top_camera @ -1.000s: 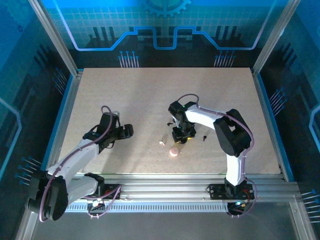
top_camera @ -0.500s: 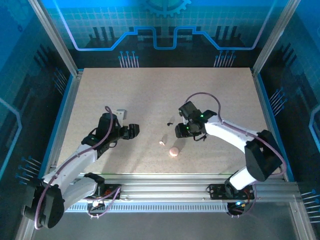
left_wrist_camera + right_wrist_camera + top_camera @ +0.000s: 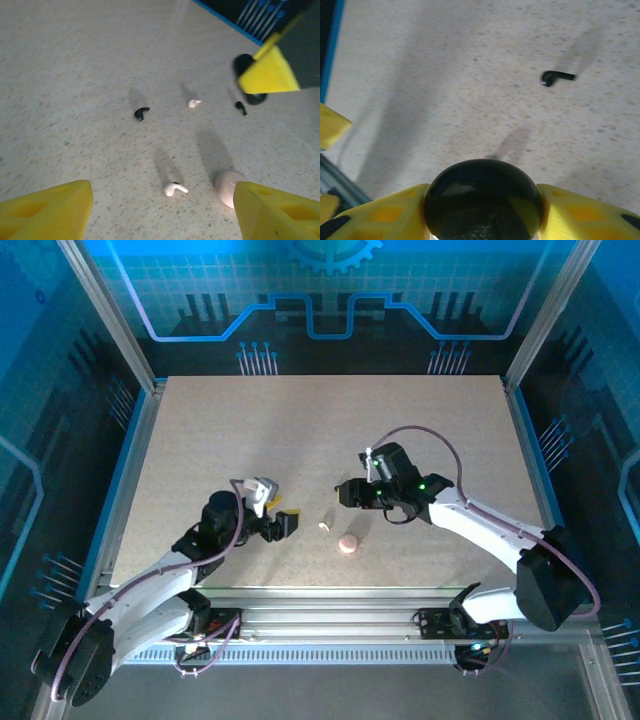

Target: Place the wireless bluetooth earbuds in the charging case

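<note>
My right gripper (image 3: 482,212) is shut on the round black charging case (image 3: 481,192) and holds it above the table, as the top view also shows for the right gripper (image 3: 351,493). My left gripper (image 3: 162,212) is open and well above the table, with a white earbud (image 3: 175,188) lying between its fingers a little ahead. The pink case (image 3: 226,185) sits by its right finger. Farther on lie a black earbud (image 3: 141,113), a second white earbud (image 3: 194,103) and another black earbud (image 3: 241,107). From above, the left gripper (image 3: 282,525) stands just left of the white earbud (image 3: 323,526) and the pink case (image 3: 347,543).
The speckled table (image 3: 300,430) is bare over its far half. Aluminium rails (image 3: 330,610) run along the near edge, and blue-edged frame walls (image 3: 135,455) close the sides. One black earbud (image 3: 557,77) lies on the table beyond the held case.
My left arm has moved right toward the white earbud and pink case, its jaws narrowing a little. My right arm has stretched out and drawn the black case up and slightly left.
</note>
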Robot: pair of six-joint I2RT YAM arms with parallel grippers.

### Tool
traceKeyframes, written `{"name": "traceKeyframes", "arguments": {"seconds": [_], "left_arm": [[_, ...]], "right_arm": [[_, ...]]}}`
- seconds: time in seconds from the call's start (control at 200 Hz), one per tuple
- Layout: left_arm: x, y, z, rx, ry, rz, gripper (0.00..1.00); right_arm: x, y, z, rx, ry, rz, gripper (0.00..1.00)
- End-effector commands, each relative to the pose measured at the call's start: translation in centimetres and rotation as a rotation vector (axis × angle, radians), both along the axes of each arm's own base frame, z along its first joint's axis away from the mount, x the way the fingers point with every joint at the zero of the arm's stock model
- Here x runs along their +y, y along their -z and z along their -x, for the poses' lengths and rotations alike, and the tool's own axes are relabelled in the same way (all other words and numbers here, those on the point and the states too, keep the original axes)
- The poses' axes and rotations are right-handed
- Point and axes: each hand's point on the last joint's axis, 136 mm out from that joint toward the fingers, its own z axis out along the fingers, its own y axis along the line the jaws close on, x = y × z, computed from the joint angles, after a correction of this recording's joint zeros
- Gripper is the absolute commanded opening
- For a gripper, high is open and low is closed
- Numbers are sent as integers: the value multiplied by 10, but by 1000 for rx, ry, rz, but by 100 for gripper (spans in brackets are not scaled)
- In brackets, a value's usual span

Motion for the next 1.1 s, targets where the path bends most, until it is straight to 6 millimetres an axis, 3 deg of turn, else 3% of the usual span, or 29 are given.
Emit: {"name": "traceKeyframes", "arguments": {"seconds": [0.0,0.25,0.28,0.705,1.096], "left_arm": [[-13,-23,11,-153,101,17,75],[-20,-29,17,-220,95,81,71],[-20,-30,16,-224,88,82,71],[-35,-44,14,-371,96,64,64],[-41,-40,6,-367,63,87,64]], "right_arm": [[23,-26,1,3,-32,-166,52],[43,-47,-1,-12,-39,-294,52],[43,-37,3,10,-35,-298,52],[70,-38,17,43,5,-420,52],[88,-42,26,64,-14,-454,53]]}}
